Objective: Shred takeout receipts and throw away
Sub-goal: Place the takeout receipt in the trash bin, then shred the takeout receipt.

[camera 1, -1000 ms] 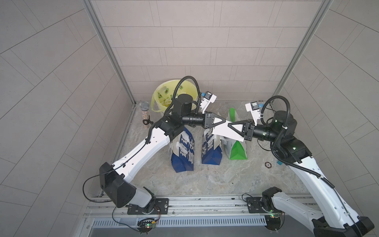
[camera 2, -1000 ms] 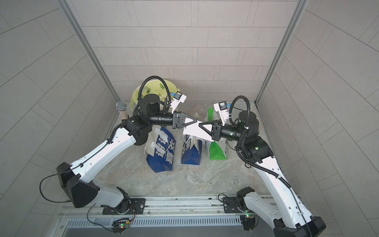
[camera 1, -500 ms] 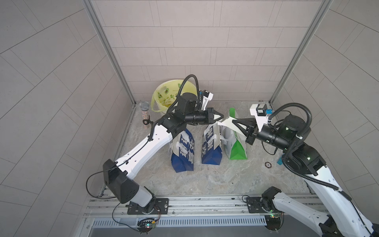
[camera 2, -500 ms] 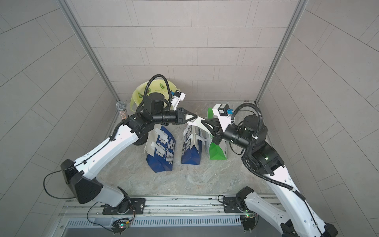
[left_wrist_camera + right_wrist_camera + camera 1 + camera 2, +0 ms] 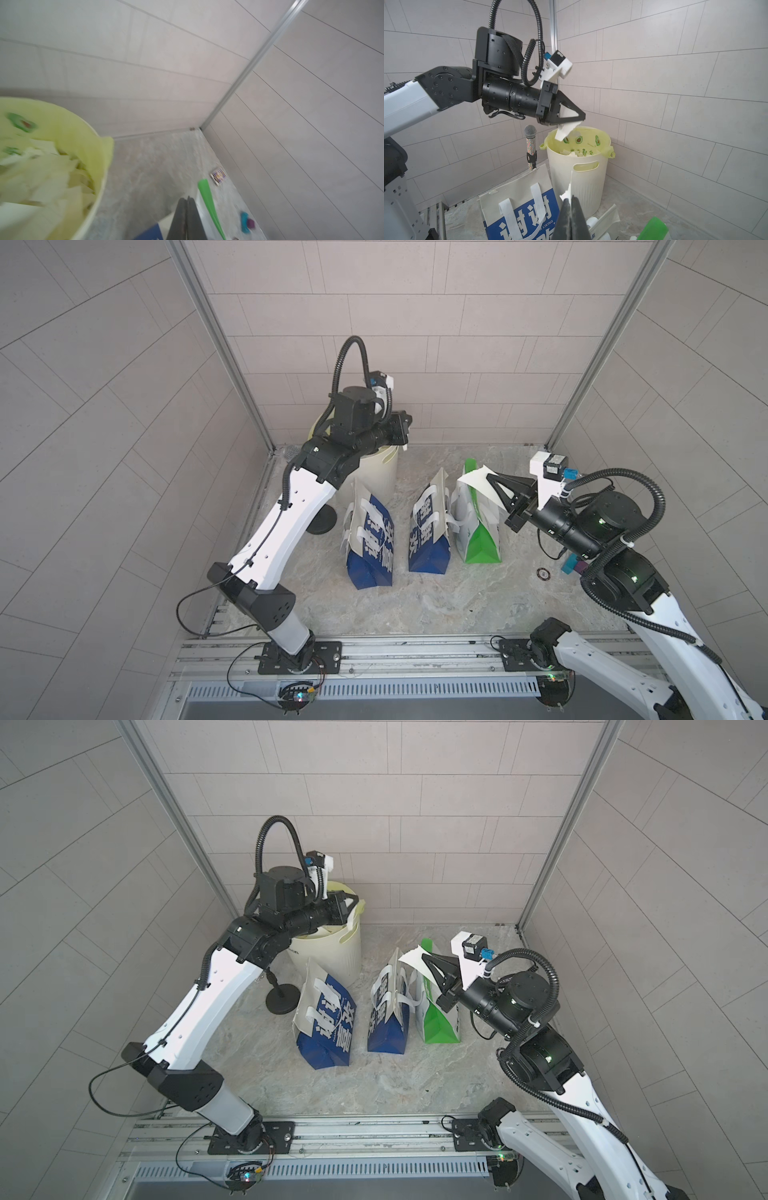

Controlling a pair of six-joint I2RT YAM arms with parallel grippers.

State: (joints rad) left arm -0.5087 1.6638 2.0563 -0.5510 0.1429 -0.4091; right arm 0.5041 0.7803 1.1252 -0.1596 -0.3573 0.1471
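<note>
Left side: the left gripper (image 5: 582, 119) was pressed together on a torn white paper receipt scrap (image 5: 566, 129), near the rim of the round cream plastic bin (image 5: 579, 187) and higher than it.
Right side: the right gripper (image 5: 488, 478) pinched a second white receipt piece (image 5: 477, 485) above the green-and-white paper bag (image 5: 478, 531).
In bin: more white scraps (image 5: 571, 154) lay inside.
Edges: each held piece had one ragged edge.
Room: the grippers were well apart; bare marbled floor (image 5: 415, 605) lay between the blue-and-white paper bag (image 5: 370, 556) and the metal rail (image 5: 395, 649).
Writing: this bag showed large white Chinese characters and "LIKING".
</note>
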